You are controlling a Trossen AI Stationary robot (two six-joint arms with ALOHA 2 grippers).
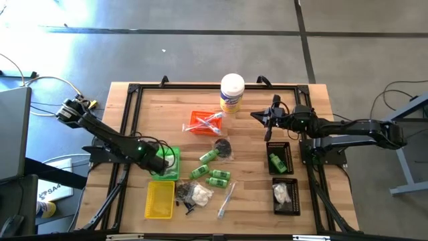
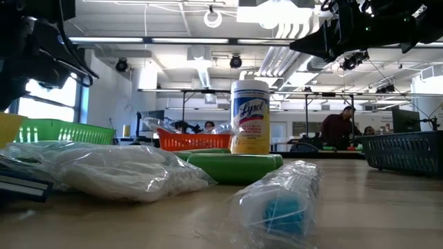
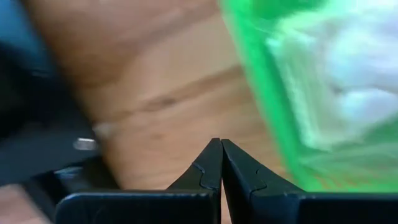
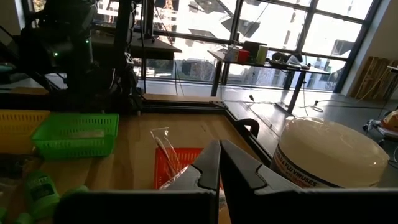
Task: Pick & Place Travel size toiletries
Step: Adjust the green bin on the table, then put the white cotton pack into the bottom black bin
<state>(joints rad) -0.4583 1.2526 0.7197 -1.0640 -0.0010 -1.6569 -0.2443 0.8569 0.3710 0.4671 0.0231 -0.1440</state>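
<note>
Small green bottles (image 1: pixel 212 167) lie on their sides mid-bench; beside them a clear bag of white fluff (image 1: pixel 199 194), black pieces (image 1: pixel 184 193) and a clear-wrapped stick (image 1: pixel 226 200).

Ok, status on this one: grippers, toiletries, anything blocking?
Left gripper shut, empty, beside green tray. Right gripper shut, empty, raised near canister. Green bottles loose mid-table. Nothing blocking.

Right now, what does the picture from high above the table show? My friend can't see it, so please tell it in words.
A wooden table holds orange, green, yellow and two black trays, with small green bottles and wrapped bits loose in the middle. The left claw, shut, is beside the green tray; the right claw, shut, is near a white canister.
</note>
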